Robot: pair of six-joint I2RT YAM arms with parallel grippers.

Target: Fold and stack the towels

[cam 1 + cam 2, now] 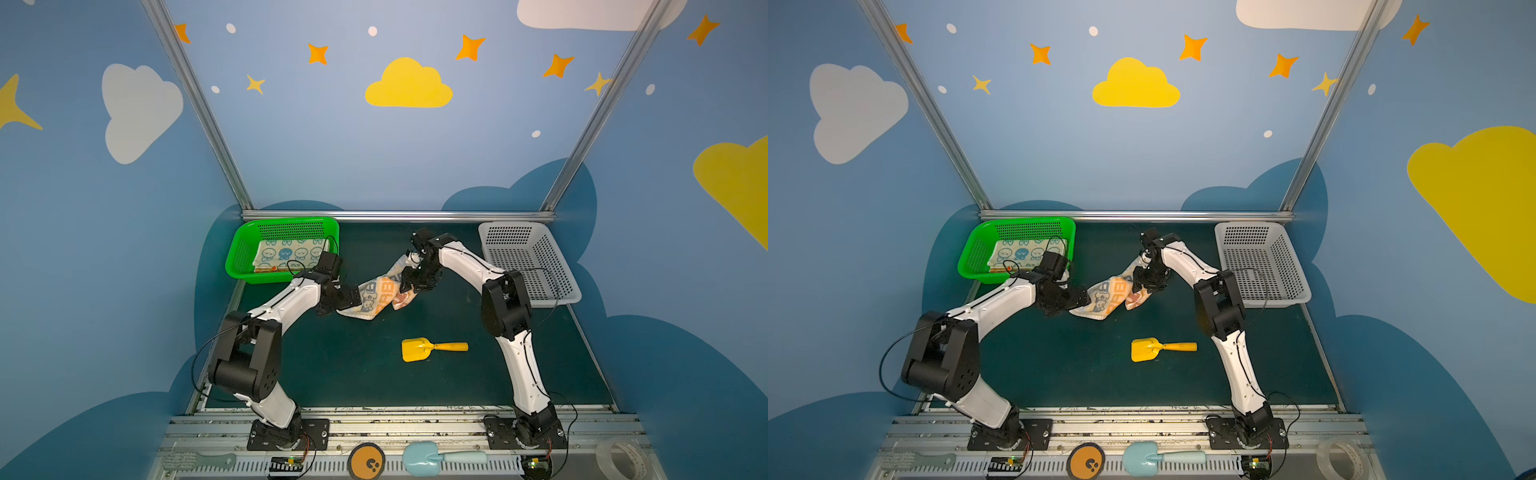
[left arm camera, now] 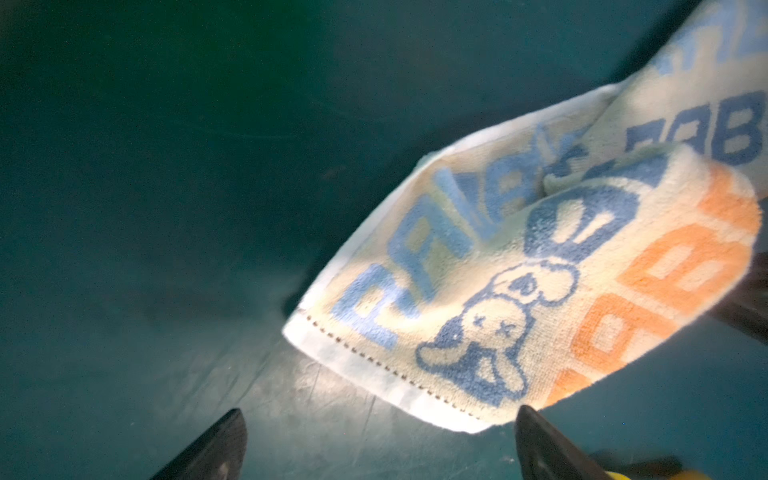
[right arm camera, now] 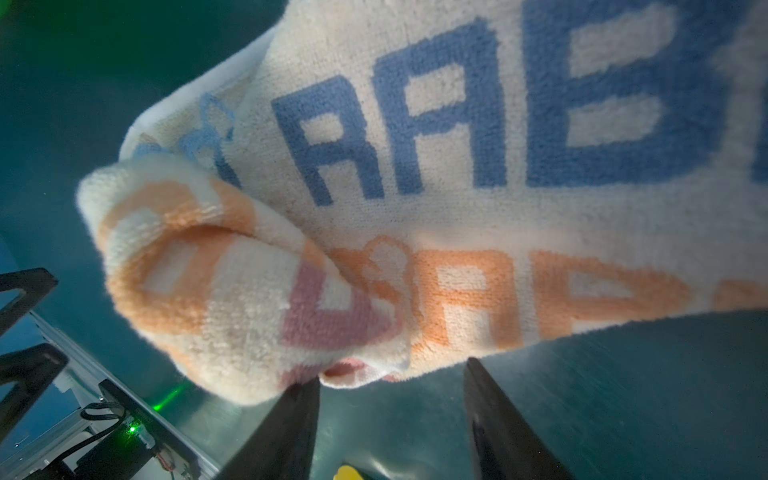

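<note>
A cream towel with blue and orange block letters [image 1: 380, 291] [image 1: 1111, 293] lies crumpled and twisted on the dark green mat, between my two grippers. The left gripper [image 1: 351, 300] [image 2: 380, 424] is at its left end, wide open; the towel's stitched hem [image 2: 374, 365] lies just beyond the fingertips. My right gripper [image 1: 409, 286] [image 3: 390, 382] stands open at the towel's right end. One of its fingertips [image 3: 305, 395] touches a pink-lettered fold, with bare mat between the fingers. A folded cream towel with blue faces [image 1: 286, 251] [image 1: 1021, 251] lies in the green basket [image 1: 243, 245], with an orange edge [image 1: 266, 269] under it.
A yellow toy shovel [image 1: 432, 348] lies on the mat in front of the towel. A white basket [image 1: 528, 262] stands at the back right with nothing showing inside. On the front rail are a light blue scoop [image 1: 432, 457], an orange disc [image 1: 365, 461] and a tape roll [image 1: 621, 459].
</note>
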